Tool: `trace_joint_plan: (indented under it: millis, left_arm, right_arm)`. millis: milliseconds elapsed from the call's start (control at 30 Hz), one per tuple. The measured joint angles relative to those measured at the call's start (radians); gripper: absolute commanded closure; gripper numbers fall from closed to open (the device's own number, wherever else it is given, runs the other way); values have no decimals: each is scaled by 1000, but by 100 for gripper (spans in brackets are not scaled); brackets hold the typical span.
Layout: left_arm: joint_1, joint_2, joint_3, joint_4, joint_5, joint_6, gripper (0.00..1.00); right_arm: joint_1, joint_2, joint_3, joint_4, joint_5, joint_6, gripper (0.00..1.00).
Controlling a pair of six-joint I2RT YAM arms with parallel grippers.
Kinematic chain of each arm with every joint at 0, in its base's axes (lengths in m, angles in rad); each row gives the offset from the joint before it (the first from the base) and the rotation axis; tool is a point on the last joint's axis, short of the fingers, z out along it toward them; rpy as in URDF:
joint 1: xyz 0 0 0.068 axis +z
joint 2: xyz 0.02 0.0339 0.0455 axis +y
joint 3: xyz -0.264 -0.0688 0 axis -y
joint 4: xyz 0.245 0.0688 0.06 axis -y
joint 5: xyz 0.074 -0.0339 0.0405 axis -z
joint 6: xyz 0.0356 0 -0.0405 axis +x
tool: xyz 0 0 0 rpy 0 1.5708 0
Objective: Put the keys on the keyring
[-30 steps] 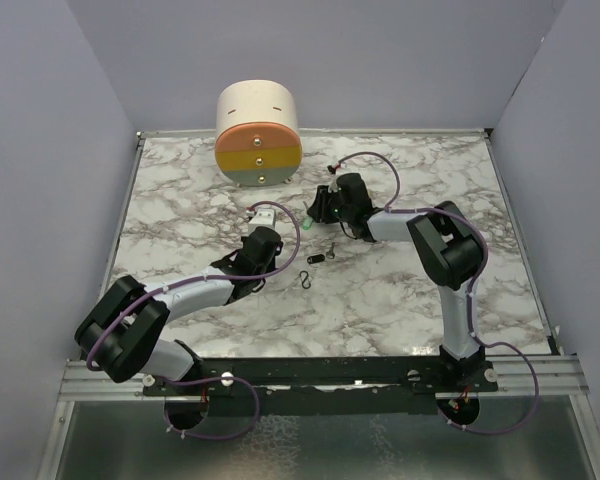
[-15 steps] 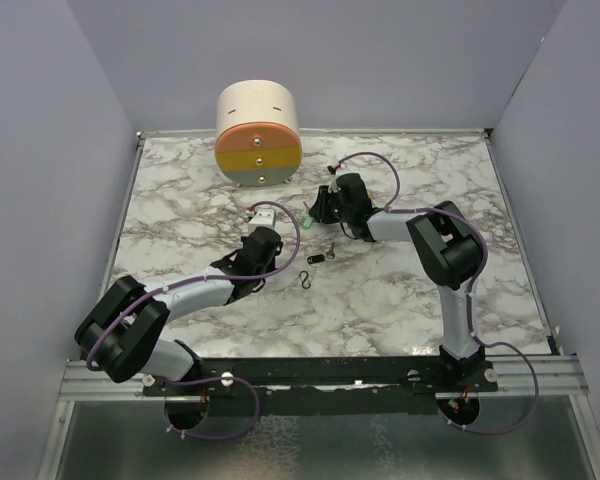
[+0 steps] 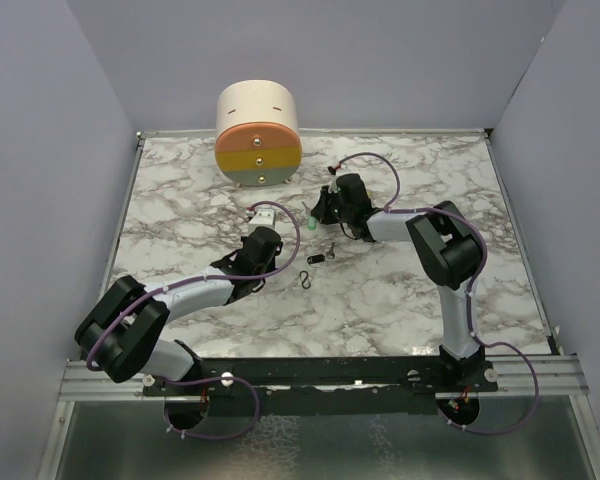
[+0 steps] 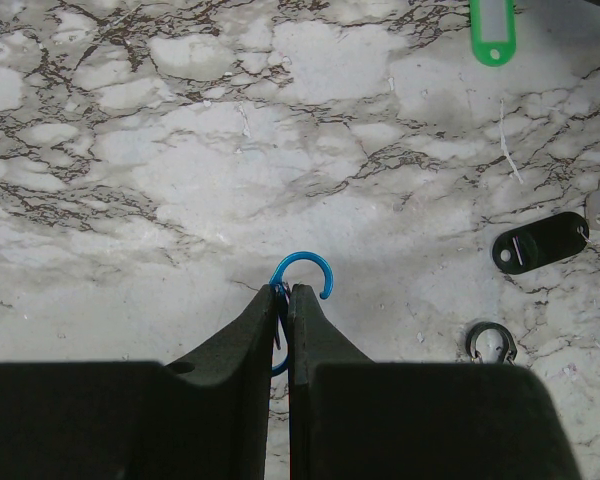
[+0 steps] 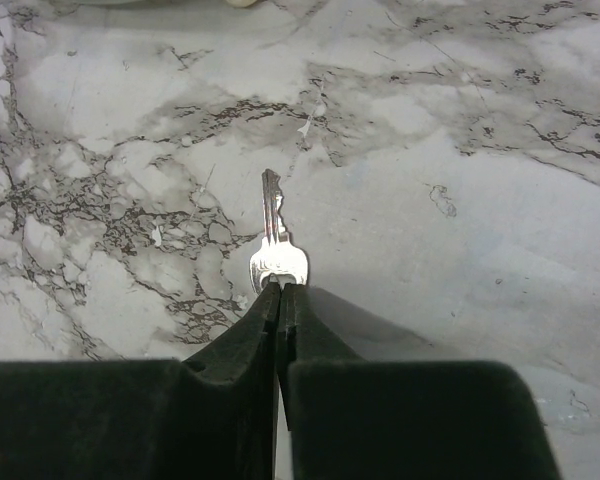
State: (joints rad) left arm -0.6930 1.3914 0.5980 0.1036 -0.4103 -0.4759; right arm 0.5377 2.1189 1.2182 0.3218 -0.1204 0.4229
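Marble tabletop (image 5: 460, 200); key (image 5: 275, 240) blade-first ahead

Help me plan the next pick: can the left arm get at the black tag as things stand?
Probably not for a pick. Bare table lies between the left fingers and the black tag, so the way looks free, but those fingers are shut on the blue hook.

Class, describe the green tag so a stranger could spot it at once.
Find the round drawer cabinet at the table's back edge. In front of it, slightly right, lies the green tag. Its neighbours, the oval tag and clip, are black; only it is green.
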Motion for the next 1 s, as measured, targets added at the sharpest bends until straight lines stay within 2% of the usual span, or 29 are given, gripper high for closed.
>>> trace_joint_plan:
  millis: [300, 600, 833, 1000]
  left_arm:
    - [0, 0, 0, -1, 0, 0, 100]
    - [0, 18, 89, -14, 13, -4, 100]
    - [-1, 126, 201, 12, 51, -8, 100]
    - [-3, 174, 228, 29, 81, -8, 100]
  right_arm:
    - [0, -20, -53, 57, -5, -27, 99]
    - [23, -267, -307, 157, -67, -134, 99]
    - [60, -398, -417, 211, -110, -209, 99]
    - [99, -428, -438, 201, -123, -265, 99]
